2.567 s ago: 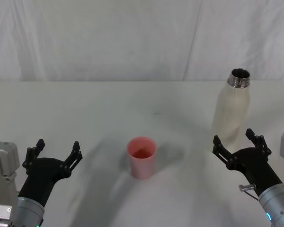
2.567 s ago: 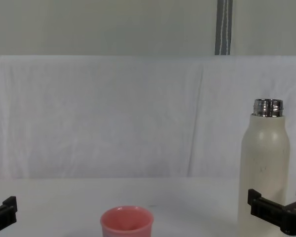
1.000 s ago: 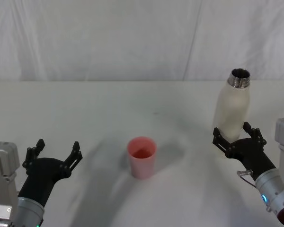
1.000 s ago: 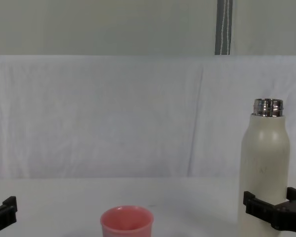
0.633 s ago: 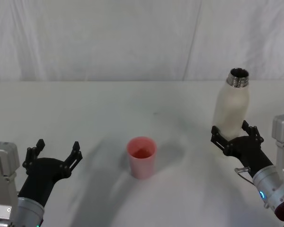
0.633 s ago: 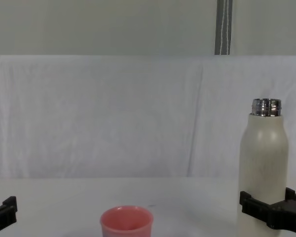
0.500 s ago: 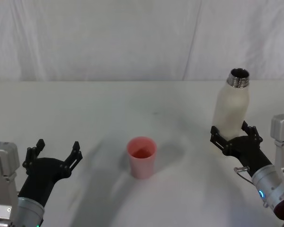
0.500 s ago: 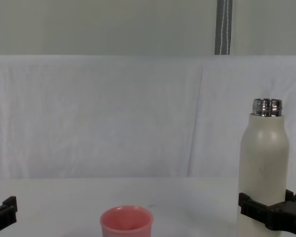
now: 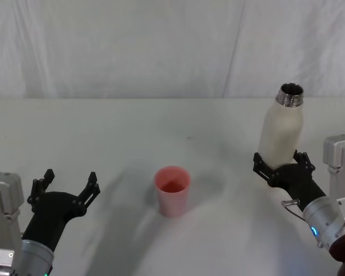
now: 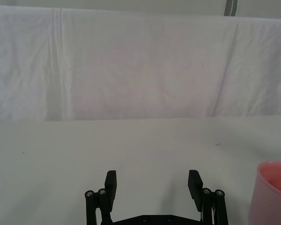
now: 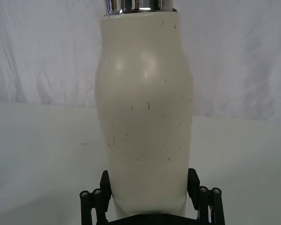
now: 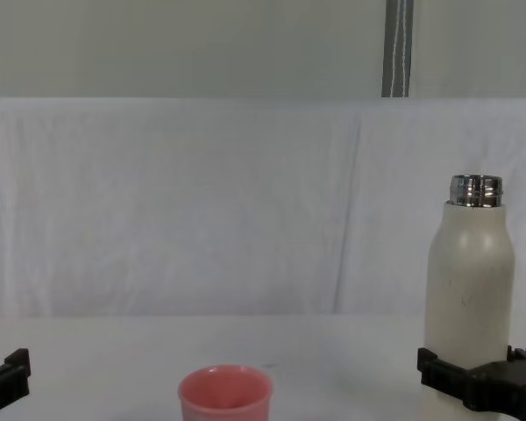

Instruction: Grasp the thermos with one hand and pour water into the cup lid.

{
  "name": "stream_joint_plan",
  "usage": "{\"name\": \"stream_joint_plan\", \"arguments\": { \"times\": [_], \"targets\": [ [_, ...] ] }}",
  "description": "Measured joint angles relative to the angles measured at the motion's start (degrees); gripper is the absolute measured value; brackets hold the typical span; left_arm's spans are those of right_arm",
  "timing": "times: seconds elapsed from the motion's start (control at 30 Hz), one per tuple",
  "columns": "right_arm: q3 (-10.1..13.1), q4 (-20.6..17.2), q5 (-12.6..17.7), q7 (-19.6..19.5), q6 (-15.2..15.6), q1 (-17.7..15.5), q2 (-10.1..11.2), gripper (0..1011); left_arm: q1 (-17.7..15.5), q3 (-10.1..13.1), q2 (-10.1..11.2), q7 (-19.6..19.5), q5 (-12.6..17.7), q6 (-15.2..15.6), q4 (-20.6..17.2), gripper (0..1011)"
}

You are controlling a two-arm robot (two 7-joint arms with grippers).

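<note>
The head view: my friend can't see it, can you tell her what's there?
The right end effector has its open fingers around the base of the upright thermos. The pink cup lid stands mid-table, and the left end effector hangs open, near left.

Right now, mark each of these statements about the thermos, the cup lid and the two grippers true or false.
1. The thermos stands upright with its steel neck uncapped. True.
2. The right gripper is far from the thermos. False: its open fingers straddle the thermos's lower body.
3. The cup lid lies tipped on its side. False: it stands upright, mouth up.
4. The left gripper is open and holds nothing. True.
5. The thermos is tilted over the cup lid. False: they stand well apart.
</note>
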Motion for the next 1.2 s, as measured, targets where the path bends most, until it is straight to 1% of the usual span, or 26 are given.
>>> {"name": "stream_joint_plan", "arguments": {
  "times": [0.4,0.5,0.53,0.57,1.2],
  "targets": [
    [0.0,0.1,-0.1,0.0,-0.1,0.1,0.0,1001,0.0,0.0,0.0,0.0,0.0,0.0,0.0,1001],
    [0.0,0.1,-0.1,0.0,-0.1,0.1,0.0,980,0.0,0.0,0.0,0.0,0.0,0.0,0.0,1001],
    [0.0,0.1,-0.1,0.0,-0.1,0.1,0.0,953,0.0,0.0,0.0,0.0,0.0,0.0,0.0,1001],
    [0.0,0.1,-0.1,0.0,-0.1,0.1,0.0,948,0.0,0.0,0.0,0.0,0.0,0.0,0.0,1001],
    [0.1,-0.1,-0.1,-0.1,0.0,0.0,0.0,948,0.0,0.0,0.0,0.0,0.0,0.0,0.0,1001]
  ]
}}
